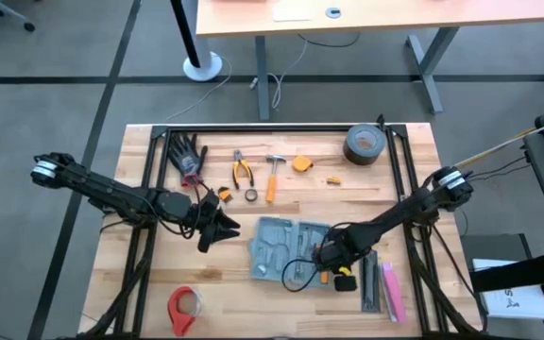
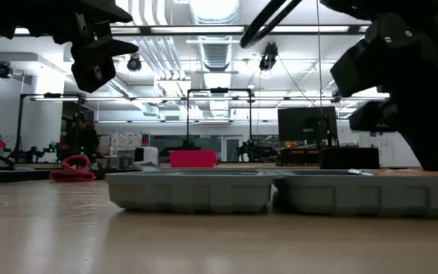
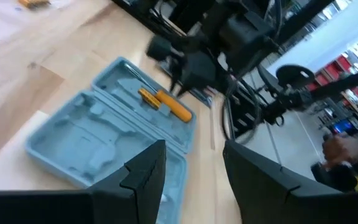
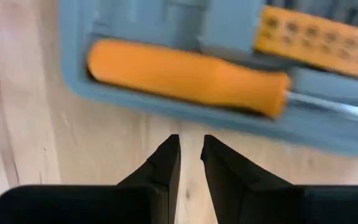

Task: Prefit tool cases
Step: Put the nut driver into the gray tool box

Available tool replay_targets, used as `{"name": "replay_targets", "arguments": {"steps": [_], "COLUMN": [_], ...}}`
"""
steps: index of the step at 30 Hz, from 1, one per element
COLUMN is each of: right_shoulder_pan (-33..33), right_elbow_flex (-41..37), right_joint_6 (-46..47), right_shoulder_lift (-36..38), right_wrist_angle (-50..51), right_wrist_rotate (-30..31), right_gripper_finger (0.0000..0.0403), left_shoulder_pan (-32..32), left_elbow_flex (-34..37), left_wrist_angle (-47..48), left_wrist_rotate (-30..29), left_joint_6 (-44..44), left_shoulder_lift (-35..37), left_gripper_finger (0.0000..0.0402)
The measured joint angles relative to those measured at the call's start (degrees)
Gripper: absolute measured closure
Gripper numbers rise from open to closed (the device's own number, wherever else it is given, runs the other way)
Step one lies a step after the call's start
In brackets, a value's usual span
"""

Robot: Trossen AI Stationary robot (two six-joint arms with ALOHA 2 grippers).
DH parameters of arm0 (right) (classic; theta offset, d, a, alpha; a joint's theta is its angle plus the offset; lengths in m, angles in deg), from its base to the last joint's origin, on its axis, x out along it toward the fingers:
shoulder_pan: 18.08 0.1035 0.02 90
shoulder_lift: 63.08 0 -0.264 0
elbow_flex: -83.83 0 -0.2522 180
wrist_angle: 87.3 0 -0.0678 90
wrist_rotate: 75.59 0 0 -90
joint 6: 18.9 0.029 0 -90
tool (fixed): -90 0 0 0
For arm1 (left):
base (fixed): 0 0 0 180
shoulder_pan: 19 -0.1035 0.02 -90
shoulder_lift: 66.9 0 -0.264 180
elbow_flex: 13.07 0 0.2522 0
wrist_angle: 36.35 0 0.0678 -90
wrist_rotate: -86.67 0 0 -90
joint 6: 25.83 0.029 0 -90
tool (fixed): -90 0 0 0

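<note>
One screwdriver [image 4: 185, 76] sits in the tool case [image 1: 286, 247] tray just ahead of my right gripper [image 4: 190, 155], jaws narrow, empty; left gripper [image 3: 188, 174] parked wide beside it, prob. waiting.

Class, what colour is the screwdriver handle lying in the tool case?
Orange; the screwdriver handle shows best in the right wrist view.

The case [image 1: 289, 250] lies open and flat near the table's middle, both blue-grey halves side by side, moulded trays facing up; an orange-handled screwdriver [image 4: 185, 74] sits in a slot of the right half, beside an orange bit strip [image 4: 316, 37]; the left half's slots look bare.
</note>
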Motion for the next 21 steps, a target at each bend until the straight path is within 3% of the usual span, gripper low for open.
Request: {"name": "replay_targets", "arguments": {"steps": [8,21], "right_shoulder_pan": [-0.05,-4.17], "right_elbow_flex": [5.23,2.4], "right_joint_6": [7.03,5.36], "right_shoulder_lift": [1.77,1.2], "right_wrist_angle": [3.14,3.08], "right_wrist_rotate": [5.5,7.45], "right_gripper_finger": [0.0348,0.0252], "left_shoulder_pan": [1.28,1.3], "left_elbow_flex": [0.0,0.0], "left_wrist_angle": [0.28,1.08], "left_wrist_rotate": [0.17,0.14], "left_joint_6": [-0.17,1.76], "left_shoulder_lift": [0.0,0.0], "left_gripper_finger": [0.0233,0.0233]}}
